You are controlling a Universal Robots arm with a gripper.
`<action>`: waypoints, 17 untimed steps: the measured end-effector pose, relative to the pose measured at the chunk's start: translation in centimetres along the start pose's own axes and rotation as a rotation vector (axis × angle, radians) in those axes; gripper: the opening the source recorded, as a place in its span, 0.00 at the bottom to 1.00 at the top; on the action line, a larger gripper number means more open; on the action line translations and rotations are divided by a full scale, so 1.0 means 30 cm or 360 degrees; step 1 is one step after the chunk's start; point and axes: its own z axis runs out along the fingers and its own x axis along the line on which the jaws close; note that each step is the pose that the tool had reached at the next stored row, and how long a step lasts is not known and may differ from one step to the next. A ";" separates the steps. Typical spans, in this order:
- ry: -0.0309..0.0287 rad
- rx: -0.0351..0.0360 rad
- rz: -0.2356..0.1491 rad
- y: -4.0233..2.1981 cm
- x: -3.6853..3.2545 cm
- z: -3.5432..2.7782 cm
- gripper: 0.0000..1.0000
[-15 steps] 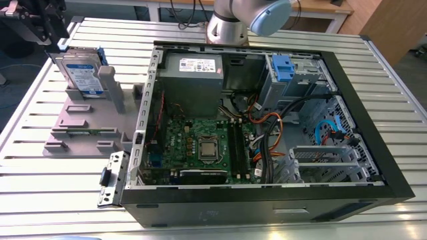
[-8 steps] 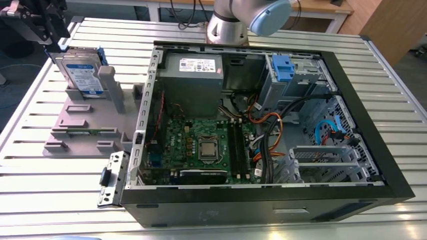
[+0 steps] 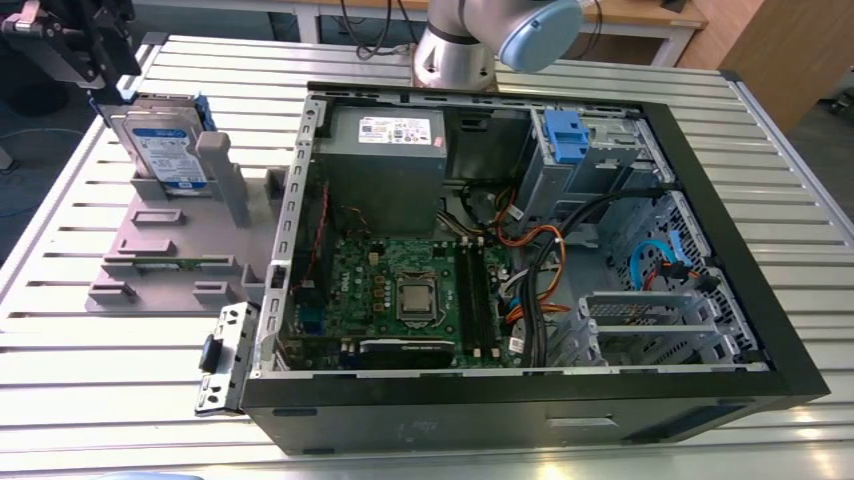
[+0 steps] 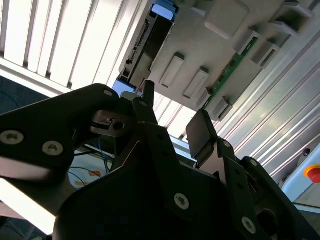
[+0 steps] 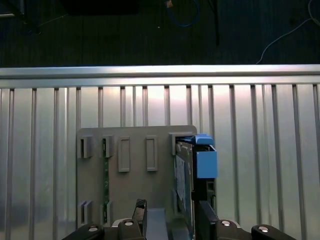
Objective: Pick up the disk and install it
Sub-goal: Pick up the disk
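gripper is in the upper left of the exterior view, cut off by the frame edge, so we can't read its jaws there. in both wrist views its two black fingers stand part open with nothing between them, holding nothing.

the disk stands on edge in a slot of the grey fixture, upper left of the exterior view, just below the gripper. we can't tell from that view whether they touch.

the exterior view gives us the disk's label face. both wrist views catch it edge-on, with the blue bracket end toward the camera.

count: one disk, one fixture, one green board strip slotted in the fixture, one open computer case, one bare blue clip inside the case. the arm is cut off at top centre of the exterior view.
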 end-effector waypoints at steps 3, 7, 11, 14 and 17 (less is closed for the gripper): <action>-0.00001 0.0000 0.0000 0.000 -0.003 0.003 0.53; -0.00001 0.0000 0.0000 0.000 -0.004 0.005 0.53; 0.00002 0.0000 0.0000 0.000 -0.007 0.007 0.53; 0.00000 0.0000 0.0000 -0.002 -0.012 0.053 0.53; 0.00000 0.0000 0.0000 -0.002 -0.013 0.054 0.53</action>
